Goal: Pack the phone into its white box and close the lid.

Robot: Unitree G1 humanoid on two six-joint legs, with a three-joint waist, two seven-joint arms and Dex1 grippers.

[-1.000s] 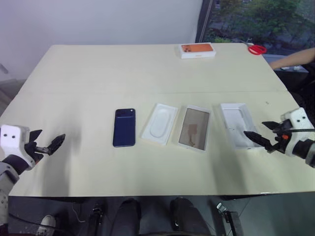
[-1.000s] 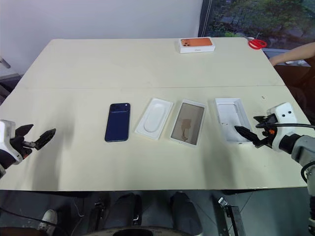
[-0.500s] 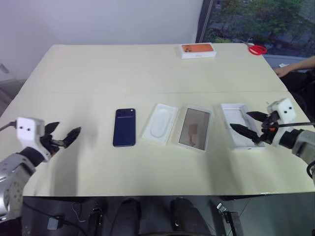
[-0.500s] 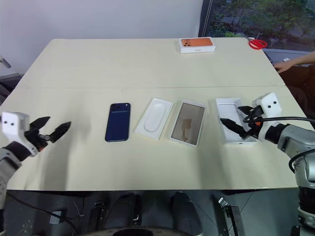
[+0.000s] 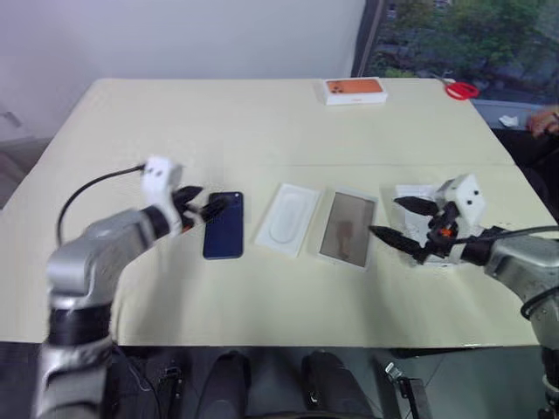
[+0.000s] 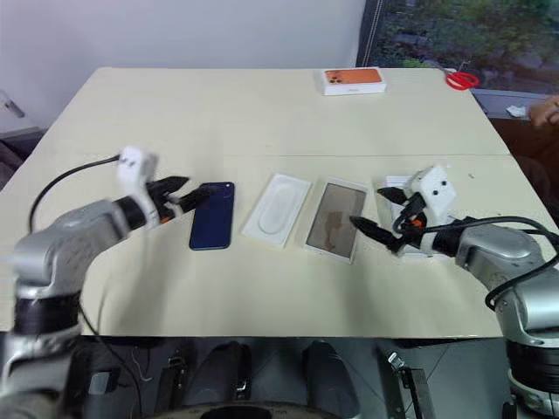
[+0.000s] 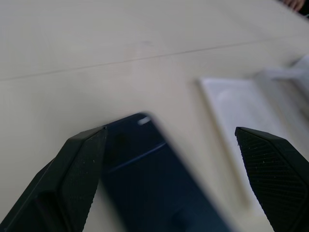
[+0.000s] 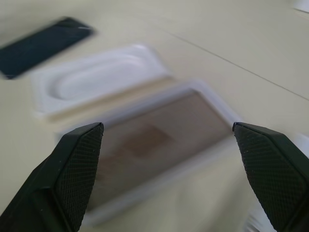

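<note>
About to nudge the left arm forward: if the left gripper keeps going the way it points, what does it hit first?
Likely the phone: the open left gripper aims across its far end; height above it is unclear.

— Between the two black fingers (image 8: 72,164), spread wide?
— White box (image 8: 159,145), brownish floor, lying flat on pale table (image 8: 231,29).
— Beyond it?
— White insert (image 8: 91,82) with oval hollow, just beside; then dark phone (image 8: 41,46), apart.
</note>
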